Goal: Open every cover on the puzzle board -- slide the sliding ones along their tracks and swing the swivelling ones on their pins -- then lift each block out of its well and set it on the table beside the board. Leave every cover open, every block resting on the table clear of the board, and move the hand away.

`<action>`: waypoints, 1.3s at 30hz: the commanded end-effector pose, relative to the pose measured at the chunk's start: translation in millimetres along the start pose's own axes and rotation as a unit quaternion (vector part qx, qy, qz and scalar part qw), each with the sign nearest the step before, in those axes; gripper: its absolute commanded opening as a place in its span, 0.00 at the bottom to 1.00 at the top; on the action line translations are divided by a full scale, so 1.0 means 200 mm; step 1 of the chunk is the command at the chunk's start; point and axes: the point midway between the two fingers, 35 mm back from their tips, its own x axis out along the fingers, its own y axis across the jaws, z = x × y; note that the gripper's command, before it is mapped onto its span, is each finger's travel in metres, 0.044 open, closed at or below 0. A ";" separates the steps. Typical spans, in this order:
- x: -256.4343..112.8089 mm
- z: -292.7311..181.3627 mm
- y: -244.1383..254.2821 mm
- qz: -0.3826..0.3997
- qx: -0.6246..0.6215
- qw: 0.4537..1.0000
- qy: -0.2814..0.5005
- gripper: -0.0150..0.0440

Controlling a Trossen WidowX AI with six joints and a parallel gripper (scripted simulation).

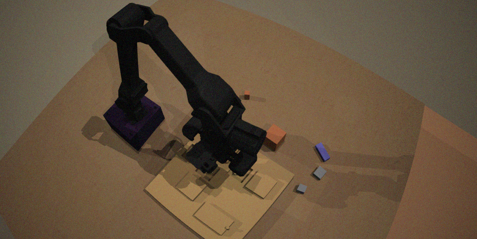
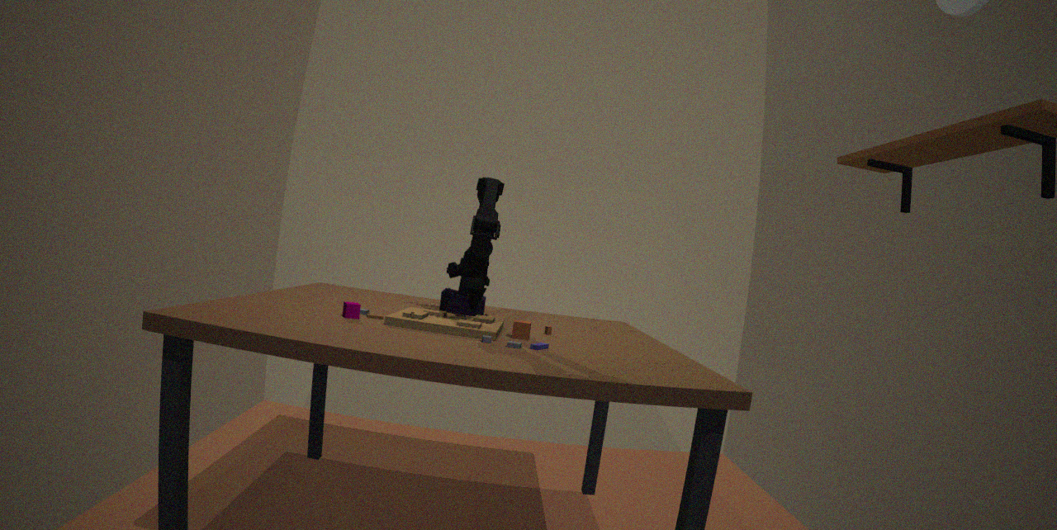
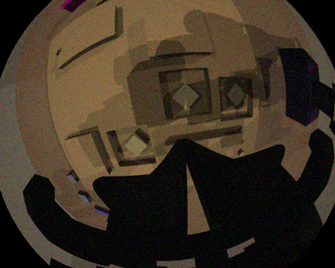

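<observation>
The tan puzzle board lies under the arm. My gripper is shut and empty, above the board. Three uncovered wells show in the wrist view, each with a pale block: one block in the middle, one to its right, one at lower left. One cover lies beside the middle well, another beside the lower-left well. A larger cover with a small round pin lies farther off; whether it hides a well cannot be told. The fingers hide part of the board.
A blue block and two grey blocks lie beside the board. An orange cube stands close to its edge, a small orange cube farther back, a magenta cube opposite.
</observation>
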 end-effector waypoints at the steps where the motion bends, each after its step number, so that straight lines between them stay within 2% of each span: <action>1: -0.04 0.00 0.01 0.005 -0.001 1.000 0.001 0.25; 15: -0.13 0.00 0.01 0.005 -0.001 1.000 0.001 0.25; 17: -0.10 0.01 0.01 0.000 -0.014 1.000 0.000 0.25; 28: -0.13 0.25 0.16 0.002 -0.255 0.967 -0.004 0.25; 39: -0.16 0.54 0.26 0.002 -0.484 0.875 -0.007 0.25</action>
